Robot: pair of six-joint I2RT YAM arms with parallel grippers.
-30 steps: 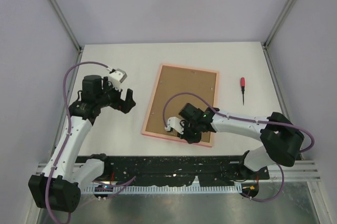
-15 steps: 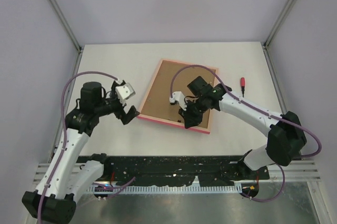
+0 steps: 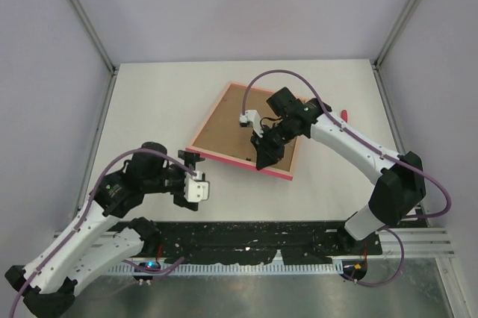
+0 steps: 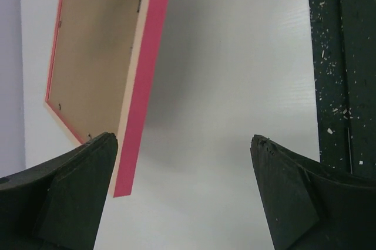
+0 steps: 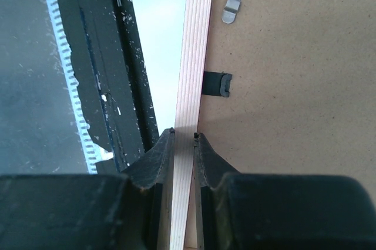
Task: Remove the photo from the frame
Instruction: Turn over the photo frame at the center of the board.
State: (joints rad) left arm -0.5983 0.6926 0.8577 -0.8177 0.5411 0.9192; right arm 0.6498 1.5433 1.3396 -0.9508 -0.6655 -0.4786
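Observation:
The pink frame hangs tilted above the table, back side up, its brown backing board showing. My right gripper is shut on the frame's near rim. In the right wrist view both fingers pinch the pale ribbed rim at the gripper, with the backing board to its right. My left gripper stands wide open, low and left of the frame's near corner. In the left wrist view the frame's pink edge and board hang beyond the left finger of the open gripper. The photo is hidden.
A red-handled screwdriver lies at the right of the table, partly behind the right arm. A metal turn clip and a black tab sit on the backing board. The black rail runs along the near edge.
The right gripper has raised the frame by its near rim and carried it away from the near edge. The left arm has swung down and nearer, and its open gripper now points at the frame.

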